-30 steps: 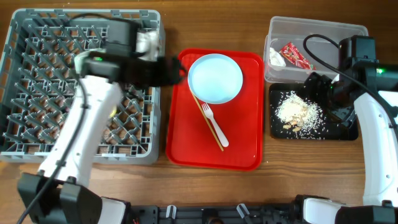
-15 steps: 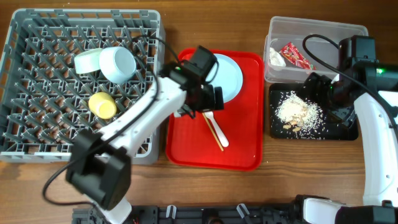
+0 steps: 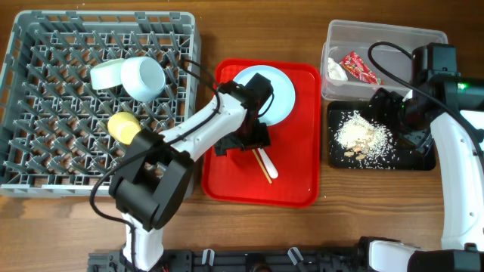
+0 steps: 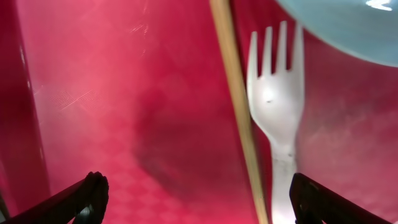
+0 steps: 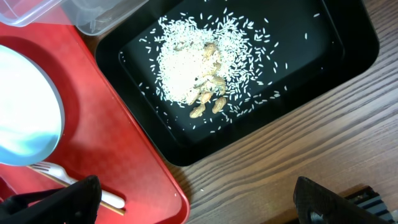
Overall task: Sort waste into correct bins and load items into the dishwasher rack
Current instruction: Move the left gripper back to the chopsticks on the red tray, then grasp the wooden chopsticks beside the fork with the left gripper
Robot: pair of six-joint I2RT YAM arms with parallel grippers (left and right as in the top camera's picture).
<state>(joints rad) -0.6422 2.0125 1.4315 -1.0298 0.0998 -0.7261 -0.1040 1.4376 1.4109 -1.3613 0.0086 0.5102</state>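
- Red plastic tray sits in the middle of the wooden surface, with the grey dishwasher rack on one side and the two bins on the other.
- A pale blue-white plate lies at the far end of that tray. Nearer the front, the white plastic fork and the thin wooden stick lie side by side, and the fork's tines reach the plate's rim.
- The left hand hangs low over the fork and stick. Its fingers are spread wide, one on either side of the pair, and grip nothing.
- In the rack, the pale blue bowl lies tipped against the light green saucer. The yellow cup is a little nearer the front.
- The clear tub at the far right holds the red snack wrapper and the crumpled tissue.
- Just in front of the tub, the black tray carries the scattered rice crumbs, with a few brownish bits among them.
- The right hand hovers over the black tray's right side, fingers wide apart and empty.
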